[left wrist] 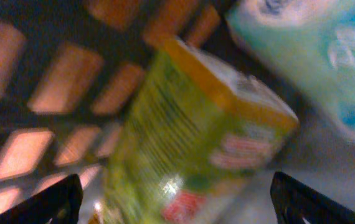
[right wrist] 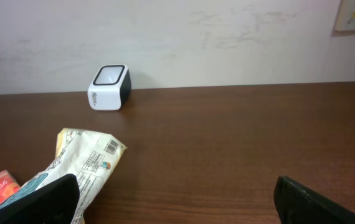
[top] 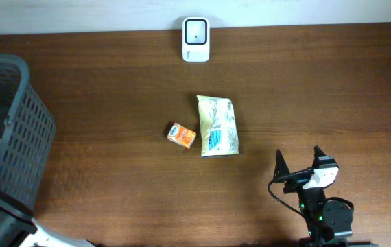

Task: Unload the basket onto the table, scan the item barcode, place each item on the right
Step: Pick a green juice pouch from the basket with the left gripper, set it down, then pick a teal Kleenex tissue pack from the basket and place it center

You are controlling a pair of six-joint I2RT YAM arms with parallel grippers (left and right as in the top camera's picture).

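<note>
— Inside the basket (top: 31,123), the left gripper (left wrist: 176,198) is hanging wide open, empty, framing the green carton (left wrist: 184,124) for a grab.
— Right gripper (top: 299,161) is idling open too, keeping the scanner (top: 196,31) unobstructed.

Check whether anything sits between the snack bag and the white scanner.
Nothing visible does. Only bare table lies between the snack bag and the scanner; the orange box sits beside the bag, off that path.
</note>
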